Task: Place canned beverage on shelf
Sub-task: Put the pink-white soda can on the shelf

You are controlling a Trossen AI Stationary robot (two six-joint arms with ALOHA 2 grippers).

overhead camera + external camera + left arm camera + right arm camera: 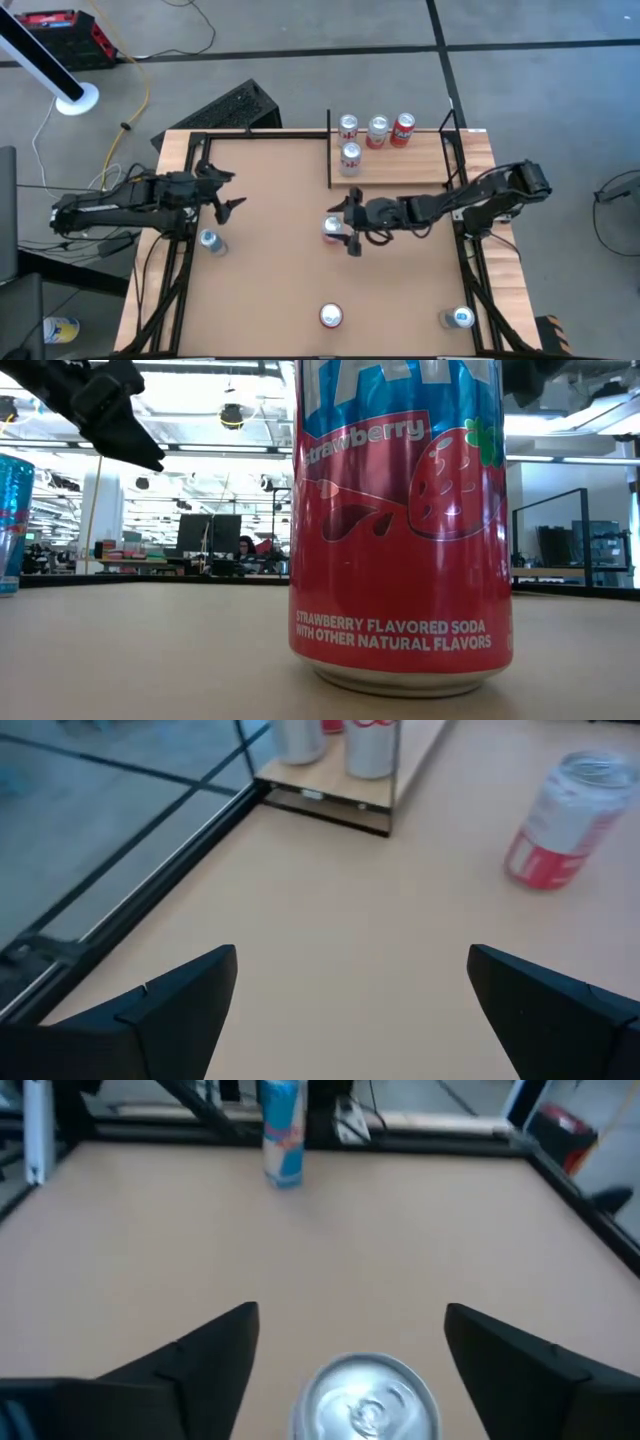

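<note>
While the left arm is waiting along the table's [270,290] left edge, its left gripper [228,190] is hanging with its fingers spread wide and nothing between them. Just in front of that arm, near the left edge, a slim blue can [209,240] is standing upright. A strawberry soda can [331,316] is standing close to the front edge, about midway along it — in the low view it is filling most of the frame, red with a blue top band. Toward the middle of the table, the right gripper [347,222] is reaching in from the right edge, its fingers spread apart on either side of a silver-white can with a red lower part that is standing upright on the tabletop; in the right wrist view the can's silver top is showing between the dark fingers without either one touching it. The shelf [395,158] is sitting at the back right corner of the table, and four cans [374,133] are standing on it — three in a row at the back, one just ahead of them. Another blue can [460,317] is standing by the front right corner.
</note>
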